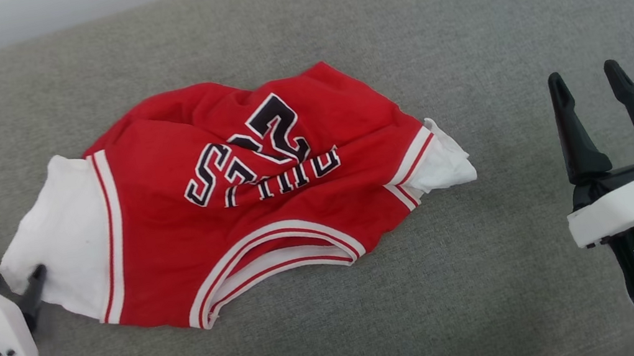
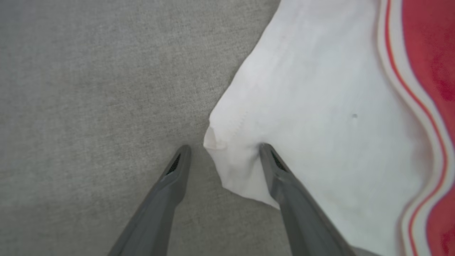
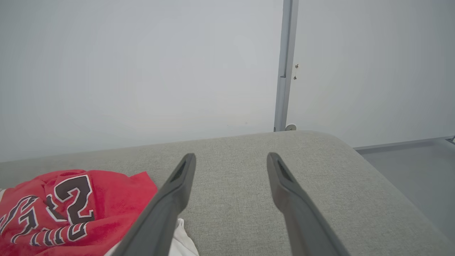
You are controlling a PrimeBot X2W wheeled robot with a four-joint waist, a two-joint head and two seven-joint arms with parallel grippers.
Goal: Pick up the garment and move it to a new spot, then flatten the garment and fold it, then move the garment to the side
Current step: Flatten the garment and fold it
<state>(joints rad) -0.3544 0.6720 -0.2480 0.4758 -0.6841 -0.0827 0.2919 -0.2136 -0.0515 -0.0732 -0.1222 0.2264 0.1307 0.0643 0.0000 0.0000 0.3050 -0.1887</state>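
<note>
The garment (image 1: 247,213) lies crumpled on a grey fabric cushion (image 1: 457,25), about midway between the cushion's left and right edges and nearer its front edge than its back edge. It is a red jersey with white sleeves. Red-and-white striped trim runs along both armholes and around the neckline, which curves open toward the front edge. Black lettering outlined in white, with the number 23, sits on the red body. It reads upside down in the head view and is partly broken up by folds. The red cloth is rumpled into ridges toward the back edge. One white sleeve spreads fairly flat toward the left edge; the other is bunched into a small wad on the side facing the right edge.

The left hand (image 1: 16,277) is at the corner of the flat sleeve, wide open. In the left wrist view the white sleeve (image 2: 320,106) ends in a corner lying between the two fingers (image 2: 284,185), one of which touches the cloth while the other rests over bare cushion (image 2: 89,106).

The right hand (image 1: 584,74) stands open and empty near the cushion's right edge, well apart from the garment. In its wrist view the jersey (image 3: 71,206) lies off to the left of the spread fingers (image 3: 170,199), with the cushion (image 3: 320,170) and a pale wall (image 3: 142,71) beyond.
</note>
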